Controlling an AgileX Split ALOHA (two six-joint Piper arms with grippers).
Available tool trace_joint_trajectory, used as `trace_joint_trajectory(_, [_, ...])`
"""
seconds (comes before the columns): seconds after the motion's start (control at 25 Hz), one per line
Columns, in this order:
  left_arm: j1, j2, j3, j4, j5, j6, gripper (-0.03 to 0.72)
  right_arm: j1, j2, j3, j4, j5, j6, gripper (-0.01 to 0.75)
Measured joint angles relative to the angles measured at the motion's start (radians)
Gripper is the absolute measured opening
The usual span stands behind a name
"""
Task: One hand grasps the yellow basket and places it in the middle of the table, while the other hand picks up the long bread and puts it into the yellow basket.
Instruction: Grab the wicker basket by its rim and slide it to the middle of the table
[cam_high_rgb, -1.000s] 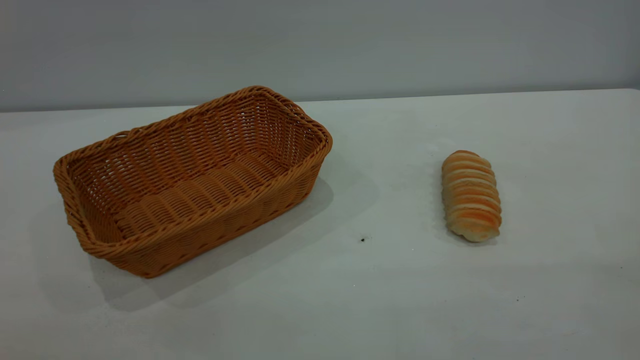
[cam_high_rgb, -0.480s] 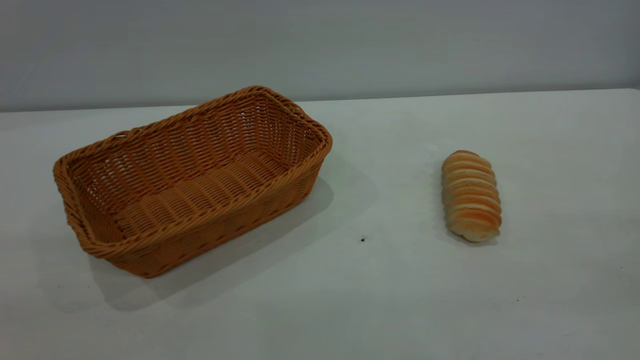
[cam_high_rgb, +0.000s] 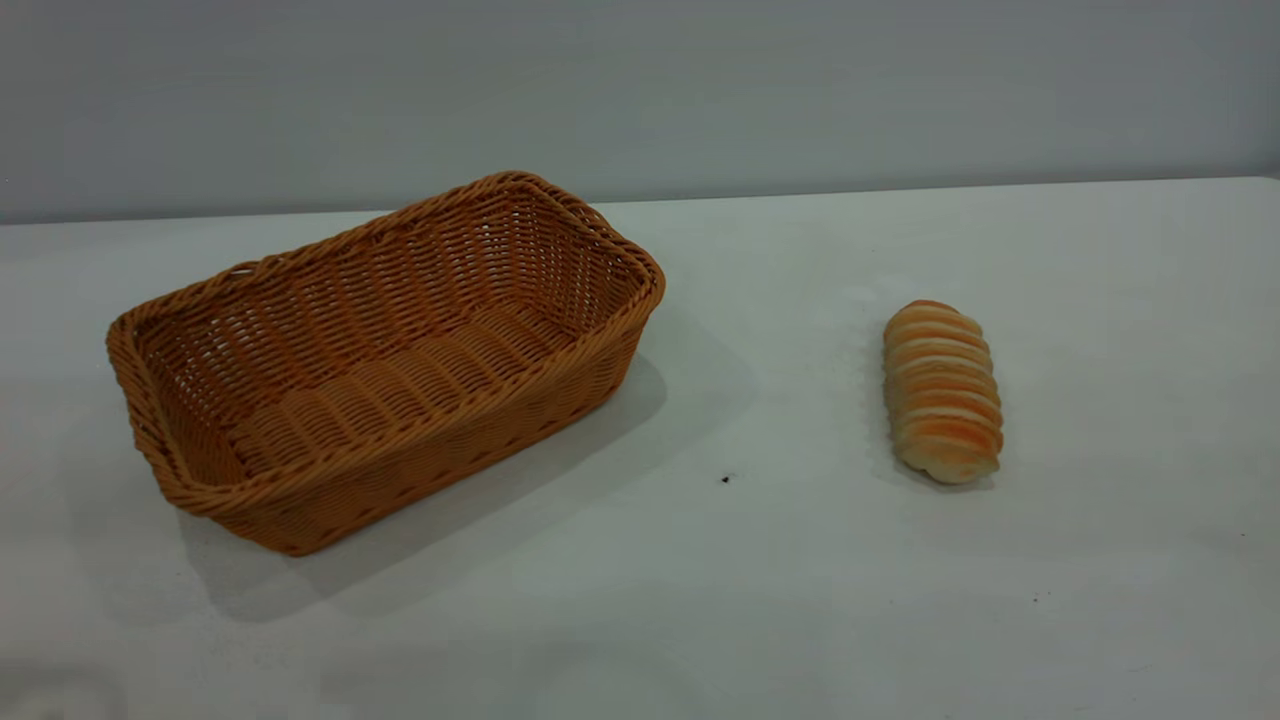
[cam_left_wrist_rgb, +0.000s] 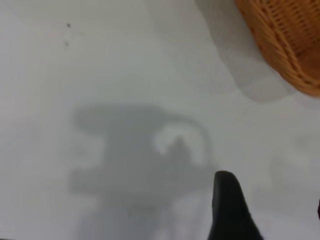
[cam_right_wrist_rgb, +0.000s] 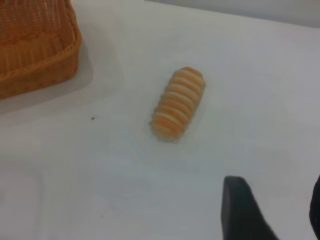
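The long bread (cam_right_wrist_rgb: 178, 103) lies well right of the yellow basket (cam_high_rgb: 380, 360) on the worktop (cam_high_rgb: 760, 580), long axis pointing away from the right end effector (cam_right_wrist_rgb: 272, 210), the nearer one, both end effectors' fingers apart, gripping nothing.

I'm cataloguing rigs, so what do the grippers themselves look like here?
Little shows. The left gripper appears as one plain black, tapered finger with a rounded tip. The right gripper shows the same kind of finger. No cables or markings are visible.
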Motion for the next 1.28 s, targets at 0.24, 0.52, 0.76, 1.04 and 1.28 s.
trace_joint_trajectory(0.24, [0.000, 0.392, -0.161, -0.030, -0.046, -0.013, 0.471, 0.000, 0.000, 0.000, 0.005, -0.003, -0.001, 0.376])
trace_joint_trajectory(0.52, [0.000, 0.634, -0.322, -0.175, -0.068, 0.033, 0.471, 0.000, 0.000, 0.000, 0.007, -0.003, -0.001, 0.376])
trace_joint_trajectory(0.76, [0.000, 0.713, -0.368, -0.360, -0.103, 0.105, 0.471, 0.000, 0.000, 0.000, 0.007, -0.003, -0.001, 0.376])
trace_joint_trajectory(1.04, [0.000, 0.759, -0.368, -0.398, -0.126, 0.115, 0.471, 0.000, 0.000, 0.000, 0.007, -0.003, -0.002, 0.376])
trace_joint_trajectory(1.28, [0.000, 0.838, -0.369, -0.417, -0.189, 0.115, 0.471, 0.000, 0.000, 0.000, 0.007, -0.003, -0.002, 0.376])
